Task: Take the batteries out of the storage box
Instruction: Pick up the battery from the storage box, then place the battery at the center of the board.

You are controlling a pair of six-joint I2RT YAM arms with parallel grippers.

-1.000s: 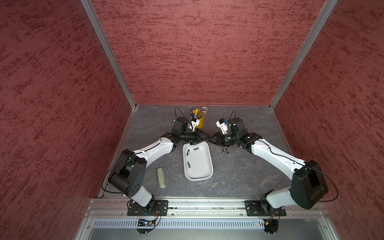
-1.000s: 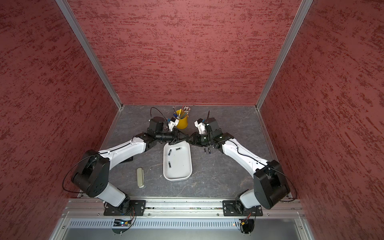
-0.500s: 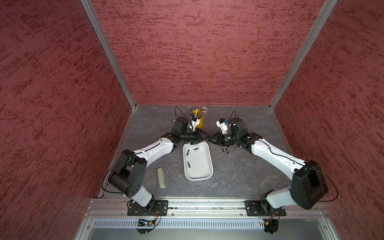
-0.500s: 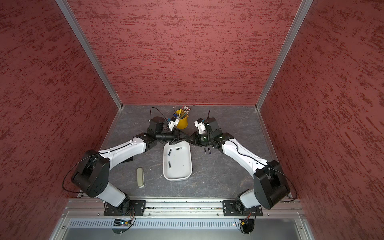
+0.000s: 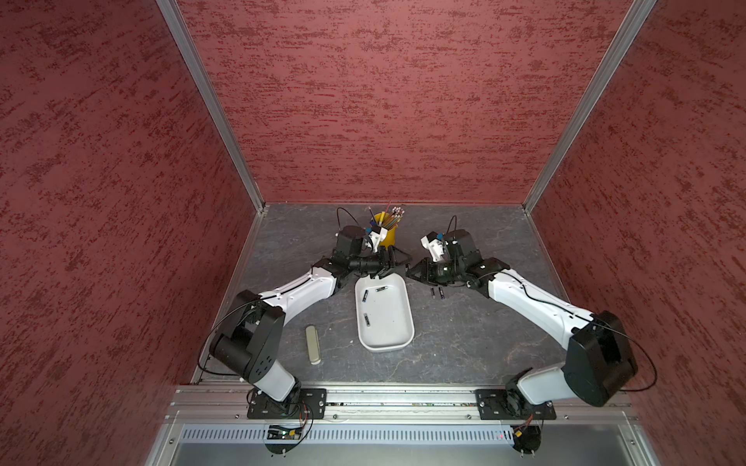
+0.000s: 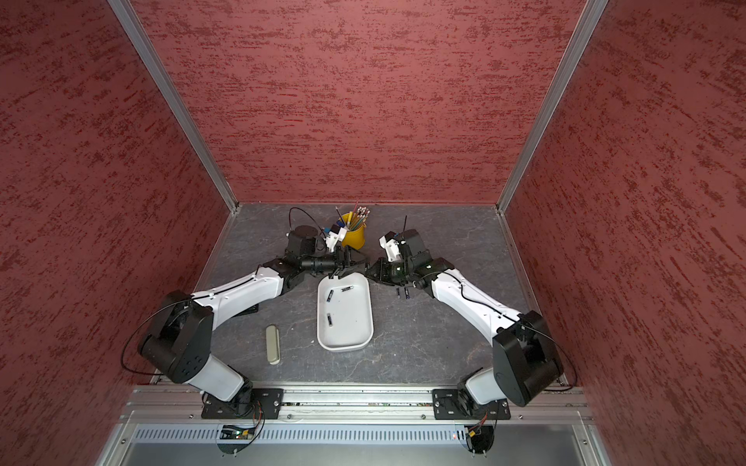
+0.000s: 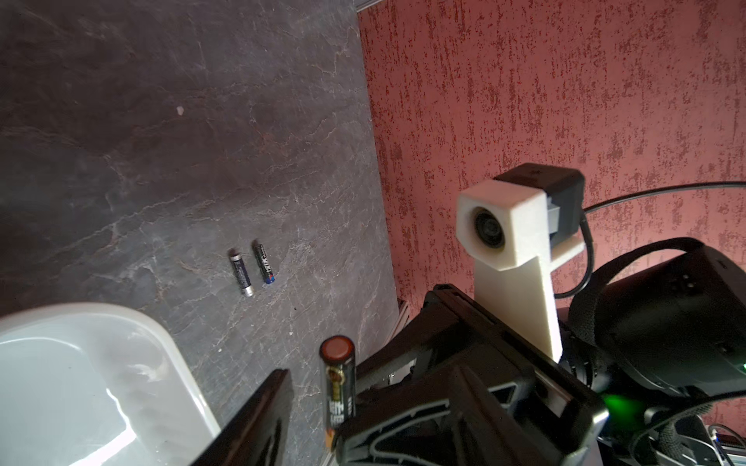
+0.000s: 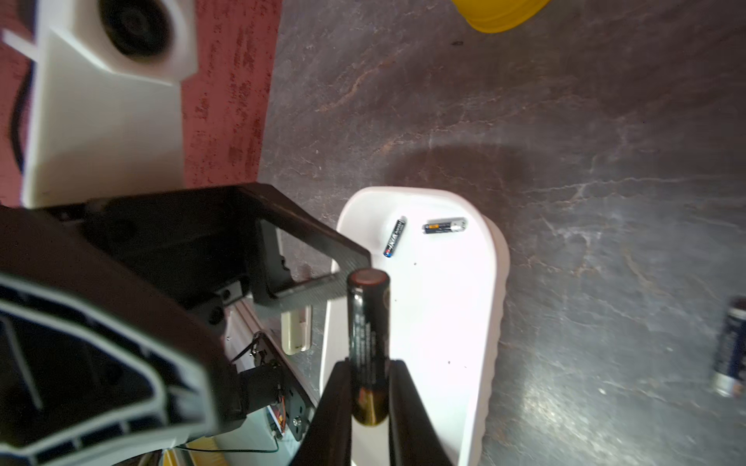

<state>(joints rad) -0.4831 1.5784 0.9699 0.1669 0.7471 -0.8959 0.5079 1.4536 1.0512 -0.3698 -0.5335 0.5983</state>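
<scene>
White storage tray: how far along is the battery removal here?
Done: two small black batteries lie on the grey table beside the white shallow plastic tray. In hand: the right gripper is shut on a copper-ended black battery, next to the open left gripper. Remaining: three black batteries lie inside the tray.

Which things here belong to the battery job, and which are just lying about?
Job: tray; three batteries inside; two more beside it; one battery in the right pincer.
Lying about: pencil cup; beige case.
</scene>
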